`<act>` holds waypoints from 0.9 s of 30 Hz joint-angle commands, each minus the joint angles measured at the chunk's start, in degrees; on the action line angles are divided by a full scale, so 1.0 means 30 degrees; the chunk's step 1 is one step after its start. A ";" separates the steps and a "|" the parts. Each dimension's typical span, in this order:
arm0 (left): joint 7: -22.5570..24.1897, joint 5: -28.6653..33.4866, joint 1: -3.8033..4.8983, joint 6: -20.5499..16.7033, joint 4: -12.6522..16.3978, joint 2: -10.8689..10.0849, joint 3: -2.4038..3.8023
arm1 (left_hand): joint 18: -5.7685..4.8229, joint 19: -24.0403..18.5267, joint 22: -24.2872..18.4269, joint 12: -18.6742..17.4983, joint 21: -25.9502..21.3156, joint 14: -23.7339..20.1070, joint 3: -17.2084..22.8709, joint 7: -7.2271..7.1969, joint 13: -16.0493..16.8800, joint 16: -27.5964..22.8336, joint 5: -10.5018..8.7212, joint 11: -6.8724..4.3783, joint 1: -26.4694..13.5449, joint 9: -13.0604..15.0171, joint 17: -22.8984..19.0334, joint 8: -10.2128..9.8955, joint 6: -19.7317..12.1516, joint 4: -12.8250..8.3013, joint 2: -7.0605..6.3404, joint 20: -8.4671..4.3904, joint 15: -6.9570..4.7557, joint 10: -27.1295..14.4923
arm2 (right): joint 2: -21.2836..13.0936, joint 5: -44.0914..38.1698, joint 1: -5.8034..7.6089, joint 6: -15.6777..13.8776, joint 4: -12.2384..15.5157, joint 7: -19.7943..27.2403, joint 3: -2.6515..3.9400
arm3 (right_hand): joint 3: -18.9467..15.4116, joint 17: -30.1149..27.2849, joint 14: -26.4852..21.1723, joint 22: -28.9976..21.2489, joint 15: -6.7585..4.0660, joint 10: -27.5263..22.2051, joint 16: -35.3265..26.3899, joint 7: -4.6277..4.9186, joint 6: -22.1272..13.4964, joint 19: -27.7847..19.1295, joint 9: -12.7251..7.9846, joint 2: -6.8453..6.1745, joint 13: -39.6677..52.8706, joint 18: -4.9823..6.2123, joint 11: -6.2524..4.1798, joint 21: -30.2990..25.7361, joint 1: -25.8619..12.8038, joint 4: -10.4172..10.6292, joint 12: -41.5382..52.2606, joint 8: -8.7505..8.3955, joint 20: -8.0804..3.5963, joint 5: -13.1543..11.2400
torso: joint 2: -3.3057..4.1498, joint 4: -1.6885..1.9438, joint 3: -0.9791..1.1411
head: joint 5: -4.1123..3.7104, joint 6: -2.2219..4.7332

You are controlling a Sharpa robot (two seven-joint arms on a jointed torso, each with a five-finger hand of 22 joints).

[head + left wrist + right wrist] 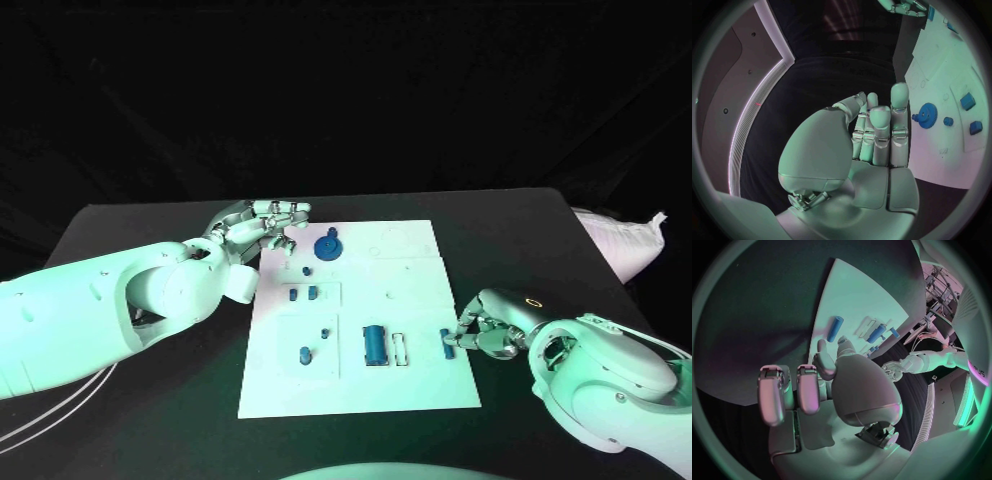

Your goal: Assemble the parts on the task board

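White task board [418, 262], flat at mid-table. Blue gear [330, 245] near far left corner; five small blue pieces [303, 294] below it on left side; large blue cylinder [375, 344] lying lengthwise toward near end; slim blue peg [447, 343] at right edge.

The board [411, 290] looks like smooth, matt white plastic. The blue gear [329, 245] and the cylinder [374, 344] look like plain matt plastic. The table [548, 240] has a matt black top. Both arms wear glossy white shells; the left hand [268, 225] and right hand [483, 335] look like satin silver metal.
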 commanded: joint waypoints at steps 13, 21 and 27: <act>0.0071 -0.0046 -0.0002 0.0303 0.0055 -0.0019 0.0005 | 0.0093 0.0168 0.0012 0.0056 -0.0072 -0.0010 -0.0082 -0.0080 0.0020 0.0098 0.0018 0.0015 -0.0002 -0.0022 0.0003 0.0115 -0.0031 -0.0043 0.0124 -0.0005 -0.0129 -0.0088 | 0.0882 -0.0750 -0.0292 0.1286 -0.0546 -0.0313 -0.0018 | -0.0020 0.0910 0.1233 0.3393 -0.0111 0.0118 0.0048 -0.0034 0.0229 0.0604 0.0068 -0.0079 -0.0024 -0.0058 -0.0074 0.0002 0.0054 0.0096 -0.0088 -0.0138 0.0016 -0.0310 | -0.0027 0.0032 -0.0007 | -0.0023 -0.0077; 0.0051 -0.0046 -0.0002 0.0319 0.0051 -0.0027 0.0004 | 0.0095 0.0168 0.0006 0.0109 -0.0091 -0.0015 -0.0086 -0.0073 0.0050 0.0100 0.0014 0.0021 0.0005 -0.0021 -0.0008 0.0123 -0.0027 -0.0054 0.0128 -0.0004 -0.0129 -0.0123 | 0.1375 -0.1910 -0.0360 0.3001 -0.0992 -0.0918 -0.0020 | 0.0064 0.0845 0.1207 0.3291 -0.0115 -0.0021 -0.0017 -0.0006 0.0223 0.0501 0.0195 -0.0243 -0.0126 -0.0026 -0.0064 -0.0098 0.0969 -0.0244 -0.0326 -0.0286 -0.0009 -0.1359 | -0.0033 0.0043 0.0000 | 0.0074 -0.0106; 0.0051 -0.0039 -0.0002 0.0343 0.0044 -0.0038 0.0003 | 0.0091 0.0172 0.0006 0.0189 -0.0104 -0.0024 -0.0129 -0.0055 0.0095 0.0101 0.0002 0.0038 -0.0075 -0.0025 -0.0030 0.0123 -0.0047 -0.0010 0.0126 0.0003 -0.0116 -0.0174 | 0.1842 -0.3065 -0.0526 0.3977 -0.1356 -0.1330 -0.0031 | 0.0575 0.0717 0.1170 0.3159 -0.0138 -0.0173 -0.0113 0.0007 0.0180 0.0373 0.0257 -0.0053 -0.0231 0.0016 -0.0070 -0.0223 0.2147 -0.0847 -0.0550 -0.0412 -0.0017 -0.2474 | -0.0033 0.0050 -0.0004 | 0.0098 -0.0123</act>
